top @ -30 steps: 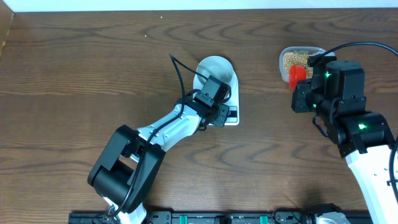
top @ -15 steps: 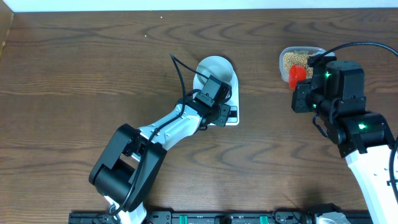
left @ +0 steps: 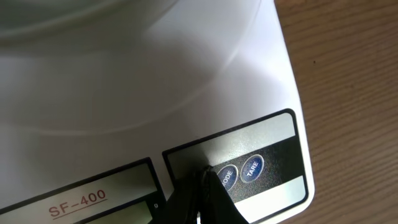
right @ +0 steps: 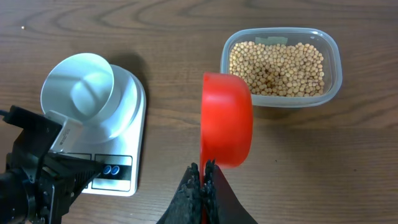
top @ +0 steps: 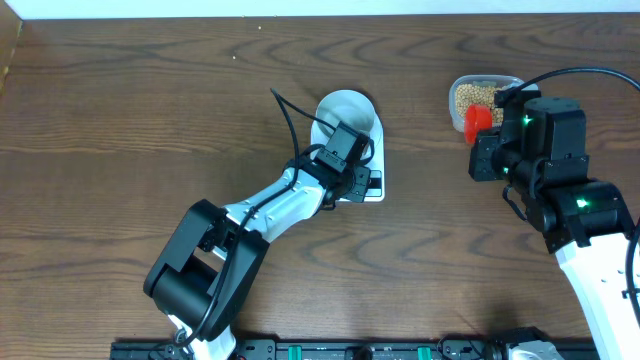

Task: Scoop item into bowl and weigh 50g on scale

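left claw (left: 203, 179) at scale (left: 273, 106), right claw (right: 202, 173) gripping scoop (right: 227, 118)

My right gripper (right: 202, 173) is pinched tight on the red scoop (right: 227, 121), which hangs over the table between the clear tub (right: 334, 59) of beans (right: 277, 65) and the bowl (right: 78, 93) sitting on the scale (right: 134, 102). The left gripper (right: 92, 167) is down by the scale's buttons.

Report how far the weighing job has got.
Done: the empty bowl sits on the scale. In hand: the shut left gripper points at the scale's buttons; the right gripper holds a red scoop beside the tub. Left: all scooping; the beans lie in the tub.
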{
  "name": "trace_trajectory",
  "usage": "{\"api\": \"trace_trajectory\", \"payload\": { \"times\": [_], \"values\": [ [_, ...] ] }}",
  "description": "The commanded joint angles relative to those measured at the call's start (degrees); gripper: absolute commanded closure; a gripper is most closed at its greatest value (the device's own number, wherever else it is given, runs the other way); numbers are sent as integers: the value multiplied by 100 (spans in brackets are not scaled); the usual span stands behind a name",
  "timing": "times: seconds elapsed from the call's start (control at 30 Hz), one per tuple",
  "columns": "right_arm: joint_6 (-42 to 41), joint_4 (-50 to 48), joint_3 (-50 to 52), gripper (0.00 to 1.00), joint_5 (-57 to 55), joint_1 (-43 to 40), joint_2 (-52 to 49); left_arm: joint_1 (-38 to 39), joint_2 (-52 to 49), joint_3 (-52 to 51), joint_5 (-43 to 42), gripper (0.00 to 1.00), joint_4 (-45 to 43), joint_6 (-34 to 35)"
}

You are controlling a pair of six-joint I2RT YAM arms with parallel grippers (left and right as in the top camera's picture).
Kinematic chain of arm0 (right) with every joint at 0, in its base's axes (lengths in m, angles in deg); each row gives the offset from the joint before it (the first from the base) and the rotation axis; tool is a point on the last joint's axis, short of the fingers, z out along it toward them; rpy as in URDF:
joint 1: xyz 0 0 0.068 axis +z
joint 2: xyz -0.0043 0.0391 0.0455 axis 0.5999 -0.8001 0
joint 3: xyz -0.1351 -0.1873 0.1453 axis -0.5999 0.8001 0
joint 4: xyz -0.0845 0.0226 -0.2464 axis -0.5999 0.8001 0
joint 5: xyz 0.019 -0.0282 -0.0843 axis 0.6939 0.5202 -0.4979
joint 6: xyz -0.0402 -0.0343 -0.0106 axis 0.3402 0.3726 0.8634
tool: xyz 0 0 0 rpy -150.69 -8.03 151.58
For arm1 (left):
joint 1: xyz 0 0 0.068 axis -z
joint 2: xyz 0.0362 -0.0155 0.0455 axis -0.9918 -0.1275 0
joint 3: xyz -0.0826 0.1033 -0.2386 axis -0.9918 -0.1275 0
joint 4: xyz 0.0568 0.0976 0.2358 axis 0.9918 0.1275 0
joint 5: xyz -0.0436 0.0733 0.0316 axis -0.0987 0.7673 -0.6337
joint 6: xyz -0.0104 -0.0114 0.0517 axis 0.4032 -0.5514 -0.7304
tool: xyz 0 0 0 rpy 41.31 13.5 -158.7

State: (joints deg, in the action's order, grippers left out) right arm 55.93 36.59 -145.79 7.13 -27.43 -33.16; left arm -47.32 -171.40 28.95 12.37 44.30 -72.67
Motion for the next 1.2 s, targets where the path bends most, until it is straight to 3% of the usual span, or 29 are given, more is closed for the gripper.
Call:
{"api": "trace_trajectory", "payload": {
  "times": [0.0, 0.5, 0.67, 0.97, 1.17],
  "values": [
    [-52, 22, -107, 99, 35, -39, -2, -52, -323, -116, 527, 93, 181, 267],
    [-48, 31, -107, 99, 35, -39, -2, -52, -264, -63, 608, 93, 199, 339],
    [-48, 20, -107, 99, 35, -39, 0, -52, 216, 59, 407, 93, 195, 4],
    [-48, -13, -107, 99, 35, -39, -2, -52, 1471, 59, 131, 93, 197, 9],
    [-46, -33, -107, 99, 33, -39, -2, -50, 1650, 52, 131, 93, 247, 9]
  ]
}}
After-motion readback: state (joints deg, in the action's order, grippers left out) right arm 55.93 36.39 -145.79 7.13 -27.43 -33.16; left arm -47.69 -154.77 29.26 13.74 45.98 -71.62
